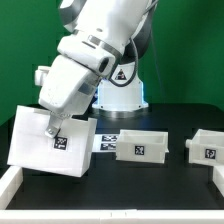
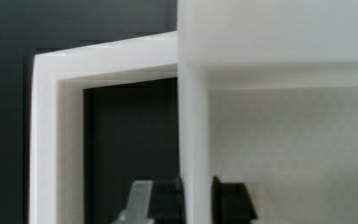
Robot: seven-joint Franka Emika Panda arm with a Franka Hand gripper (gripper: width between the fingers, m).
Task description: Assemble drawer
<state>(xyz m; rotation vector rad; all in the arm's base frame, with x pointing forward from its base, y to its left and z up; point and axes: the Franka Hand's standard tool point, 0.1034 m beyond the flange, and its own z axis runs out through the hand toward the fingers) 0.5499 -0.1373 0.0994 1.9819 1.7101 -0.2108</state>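
The large white drawer casing (image 1: 50,145) is held tilted above the black table at the exterior view's left, a tag on its front. My gripper (image 1: 52,126) reaches down onto its top edge. In the wrist view my gripper (image 2: 190,200) straddles one thin white wall of the casing (image 2: 194,120), one finger on each side, jaws closed on it. The casing's hollow opening and its white rim (image 2: 60,120) show beside the wall. Two low white tray boxes lie on the table: one (image 1: 144,146) in the middle and one (image 1: 208,146) at the exterior view's right, each with a tag.
The marker board (image 1: 108,141) lies flat between the casing and the middle tray. A long white bar (image 1: 60,205) runs along the table's front edge, with another at the exterior view's right (image 1: 216,178). The arm's white base (image 1: 120,90) stands behind.
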